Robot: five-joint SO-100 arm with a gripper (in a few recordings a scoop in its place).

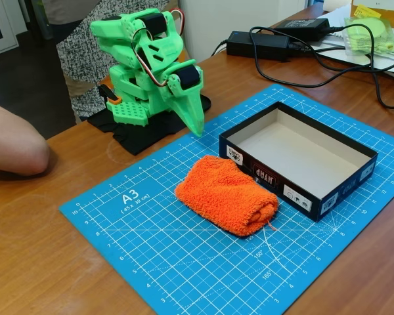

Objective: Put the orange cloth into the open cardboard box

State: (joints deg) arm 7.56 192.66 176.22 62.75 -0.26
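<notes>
Gripper (196, 123) hangs closed and empty behind orange cloth (226, 193), beside open cardboard box (276, 176); cables (315, 65) behind.

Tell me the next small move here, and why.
Probably unfold the arm and bring the tool forward over the orange cloth. The arm sits folded at its base, tool pointing down behind the cloth, which lies untouched on the blue mat beside the open cardboard box.

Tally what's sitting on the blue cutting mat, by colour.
Orange: 1, the orange cloth
Navy-black, beige inside: 1, the open cardboard box
Total: 2
The green hand hangs above the mat's far edge, touching neither.
</notes>
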